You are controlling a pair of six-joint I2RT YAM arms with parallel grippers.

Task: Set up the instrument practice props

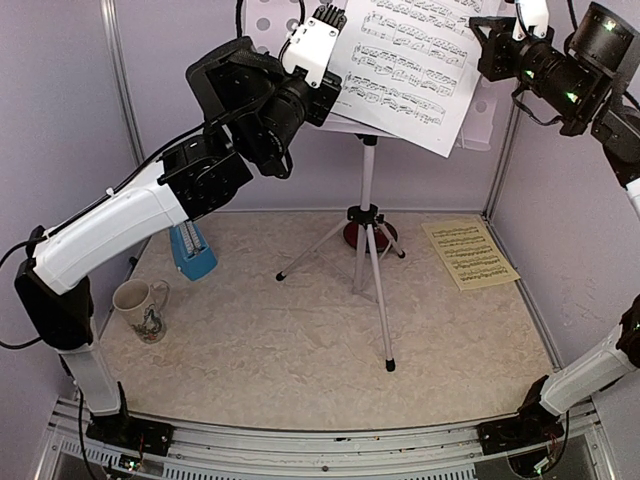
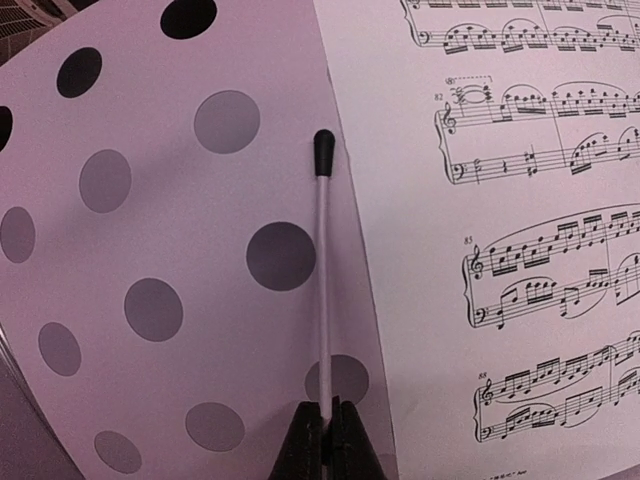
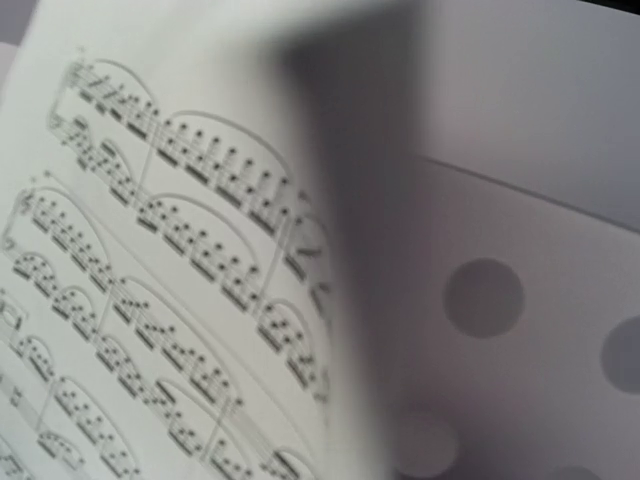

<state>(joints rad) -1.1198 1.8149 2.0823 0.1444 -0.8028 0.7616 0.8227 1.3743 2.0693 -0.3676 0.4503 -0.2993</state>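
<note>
rod [image 2: 322, 260] on the music stand [image 2: 170, 220] sits pinched in the left hand [image 2: 325, 440]; right hand [image 1: 530, 18] is closed.

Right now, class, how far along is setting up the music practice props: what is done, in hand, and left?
Done: the stand is up on its tripod, with the white sheet on it. In hand: the left gripper is shut on the stand's thin rod beside that sheet; the right gripper is by its right edge. Left, probably: the yellow sheet lies flat on the table; the metronome sits by the mug.
</note>
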